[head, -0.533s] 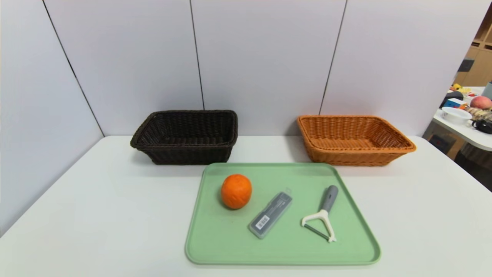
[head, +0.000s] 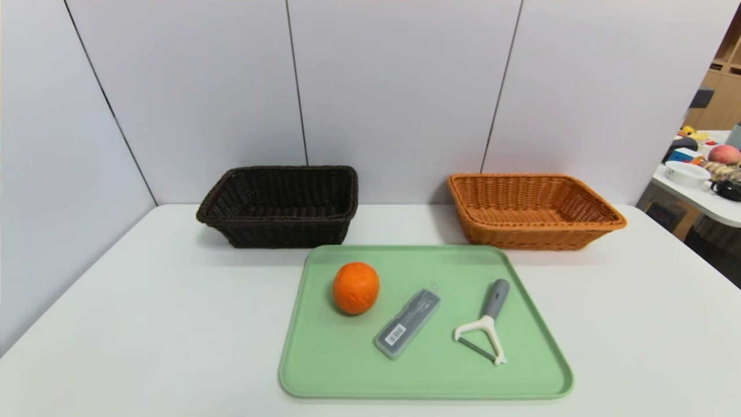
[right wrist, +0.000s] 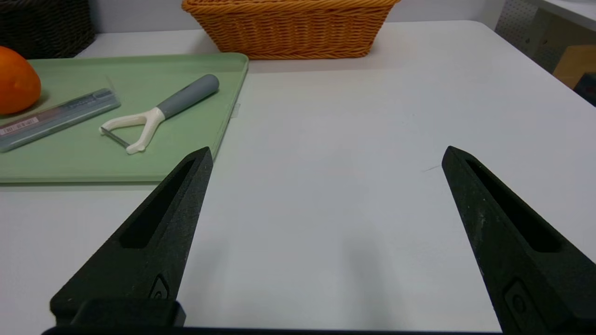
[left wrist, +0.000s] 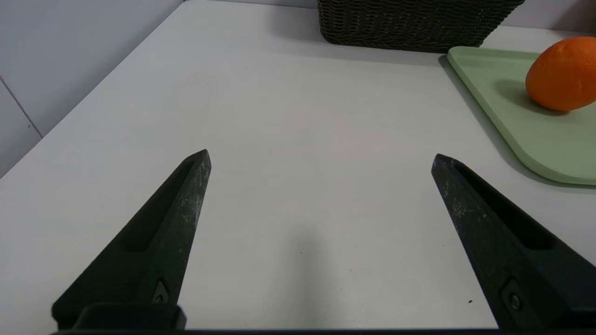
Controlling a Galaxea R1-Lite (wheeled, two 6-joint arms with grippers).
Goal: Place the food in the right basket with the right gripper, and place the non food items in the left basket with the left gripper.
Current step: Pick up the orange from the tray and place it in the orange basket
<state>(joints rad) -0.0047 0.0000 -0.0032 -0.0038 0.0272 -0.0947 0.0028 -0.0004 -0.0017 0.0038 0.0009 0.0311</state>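
On the white table (head: 145, 324), backed by grey wall panels (head: 393, 87), we see a green tray (head: 347, 370) holding an orange (head: 356, 288), a slim case (head: 407, 323) and a peeler (head: 485, 327); behind the tray stand the dark basket (head: 278, 205) and orange basket (head: 532, 211). Only our wrist views show the left gripper (left wrist: 321, 160) and right gripper (right wrist: 326, 156), both spread wide, holding nothing, over bare table beside the tray

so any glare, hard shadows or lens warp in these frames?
Head view: even soft light, no glare, faint shadows beside the orange and under the dark basket; wall seams splay outward, so wide-angle warp. Left wrist view: soft shadow on the table between the open left gripper's fingers. Right wrist view: similar shadow under the open right gripper, peeler sharp.
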